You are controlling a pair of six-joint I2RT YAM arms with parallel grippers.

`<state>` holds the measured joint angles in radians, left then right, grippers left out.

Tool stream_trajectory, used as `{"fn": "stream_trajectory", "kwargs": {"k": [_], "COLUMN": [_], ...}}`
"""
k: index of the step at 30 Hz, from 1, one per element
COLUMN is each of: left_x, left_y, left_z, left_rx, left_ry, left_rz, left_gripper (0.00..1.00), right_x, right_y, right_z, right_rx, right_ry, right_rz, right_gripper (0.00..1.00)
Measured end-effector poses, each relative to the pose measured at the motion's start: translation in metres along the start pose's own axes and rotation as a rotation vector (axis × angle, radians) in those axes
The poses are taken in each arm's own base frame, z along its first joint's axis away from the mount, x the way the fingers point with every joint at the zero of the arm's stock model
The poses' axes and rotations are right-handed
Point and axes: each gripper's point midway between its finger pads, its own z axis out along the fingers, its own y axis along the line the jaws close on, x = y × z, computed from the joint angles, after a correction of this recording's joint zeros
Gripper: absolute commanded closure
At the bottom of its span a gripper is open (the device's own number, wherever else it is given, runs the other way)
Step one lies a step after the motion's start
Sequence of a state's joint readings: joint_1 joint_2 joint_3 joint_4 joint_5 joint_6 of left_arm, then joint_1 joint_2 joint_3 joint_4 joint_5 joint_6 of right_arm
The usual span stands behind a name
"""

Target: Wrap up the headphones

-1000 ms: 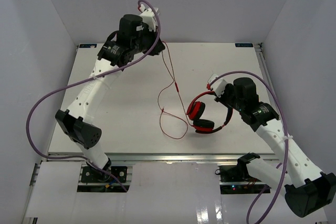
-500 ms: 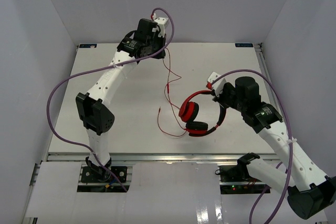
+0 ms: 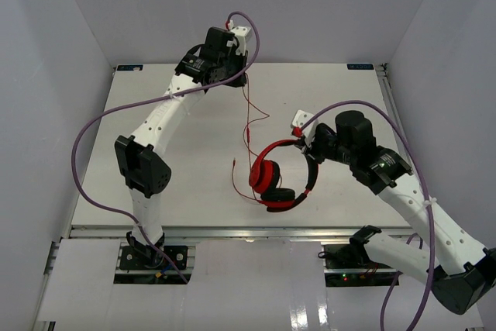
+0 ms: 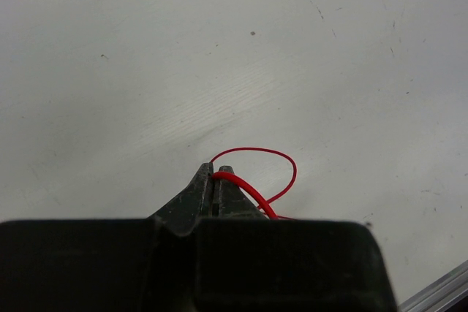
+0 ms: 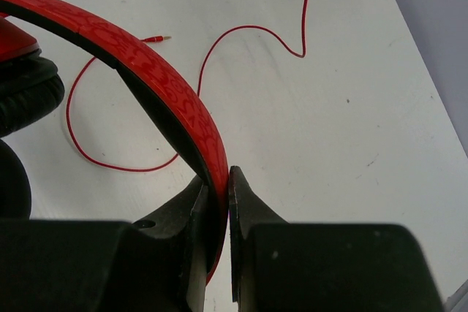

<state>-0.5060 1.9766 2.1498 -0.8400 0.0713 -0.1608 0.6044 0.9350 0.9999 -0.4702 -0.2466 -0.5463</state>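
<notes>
Tension matters: left claw (image 4: 215, 174), clamped on cable (image 4: 245, 186) at 12 o'clock, should loop it around headphones (image 3: 265, 177), right claw (image 5: 218, 178) pinching their headband (image 5: 175, 93) firmly.

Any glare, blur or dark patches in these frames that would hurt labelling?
Top external: even, soft light and sharp, with glare only on the glossy strip in front of the table. Left wrist: cable crisp, left gripper a near-black mass without detail. Right wrist: headphones sharp, right gripper equally underexposed.
</notes>
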Motion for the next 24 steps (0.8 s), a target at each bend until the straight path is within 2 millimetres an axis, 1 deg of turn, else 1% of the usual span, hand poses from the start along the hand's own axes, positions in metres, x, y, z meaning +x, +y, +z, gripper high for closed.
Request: {"fn": "stream_trajectory", "kwargs": {"k": [2,4,7,9,10,14,18,20,24], "left_x": [0.001,0.001,0.003,0.005,0.006,0.008,0.016,0.022,0.032], "left_y": [0.000,0.001,0.004,0.005,0.005,0.001,-0.002,-0.002,0.000], "left_z": [0.000,0.000,0.000,0.000,0.000,0.000,0.007,0.014,0.025], "left_rx": [0.000,-0.007,-0.021,-0.024,-0.023,-0.004,0.017,0.020,0.015], "left_ry": [0.002,0.004,0.011,0.017,0.022,0.031,0.058,0.077,0.109], "left_rz": [0.000,0.002,0.009,0.010,0.010,0.003,-0.007,-0.012,-0.017], "left_gripper": [1.00,1.00,1.00,1.00,1.00,1.00,1.00,1.00,1.00], "right_x": [0.006,0.019,0.042,0.052,0.053,0.046,0.041,0.045,0.063], "right_y": [0.002,0.004,0.007,0.009,0.010,0.019,0.029,0.030,0.024], "right_z": [0.008,0.013,0.017,0.017,0.018,0.023,0.037,0.045,0.062], "right_rx": [-0.001,0.008,0.019,0.020,0.018,-0.002,-0.027,-0.019,0.025], "right_ry": [0.035,0.078,0.142,0.172,0.176,0.161,0.168,0.195,0.292], "right_rz": [-0.005,-0.010,-0.018,-0.029,-0.036,-0.075,-0.105,-0.093,-0.043], "right_gripper": [0.92,0.92,0.92,0.92,0.92,0.92,0.92,0.92,0.92]}}
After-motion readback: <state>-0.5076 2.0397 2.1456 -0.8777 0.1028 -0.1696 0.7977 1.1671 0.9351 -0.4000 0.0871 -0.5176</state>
